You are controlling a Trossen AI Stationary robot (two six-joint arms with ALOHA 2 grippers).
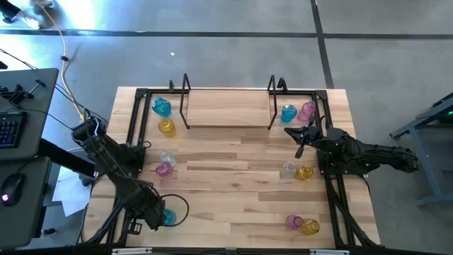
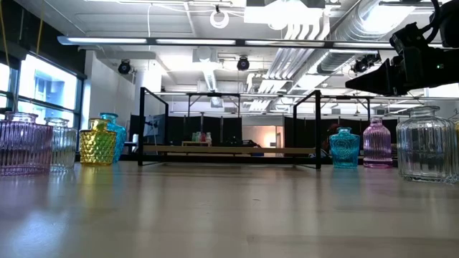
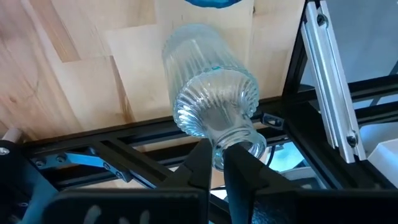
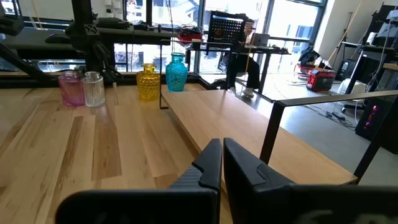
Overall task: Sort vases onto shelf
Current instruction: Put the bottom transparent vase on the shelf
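My left gripper (image 3: 217,165) is at the table's near left corner (image 1: 157,216), shut on a clear ribbed vase (image 3: 208,81). A teal vase (image 1: 170,217) stands just beside it. The black shelf (image 1: 230,106) stands at the far middle with no vase on it. Other vases stand on their bases: teal (image 1: 161,107) and yellow (image 1: 166,127) at the far left, clear (image 1: 168,158) and pink (image 1: 164,169) at mid left. My right gripper (image 4: 222,152) waits shut and level at the right side (image 1: 291,132), holding nothing. My left gripper has the clear vase by the rim of its narrow neck (image 3: 249,146), at the vase's top. The fingers (image 3: 202,158) come steeply from above. Whether one finger is inside the mouth cannot be told. The vase stands mouth up below them; whether its base is off the wood does not show.
More vases stand on the right: teal (image 1: 288,113) and pink (image 1: 307,110) by the shelf's right post, clear (image 1: 289,168) and yellow (image 1: 305,172) at mid right, pink (image 1: 294,222) and yellow (image 1: 310,227) near right. A black rail frame (image 3: 155,134) edges the table beside the held vase.
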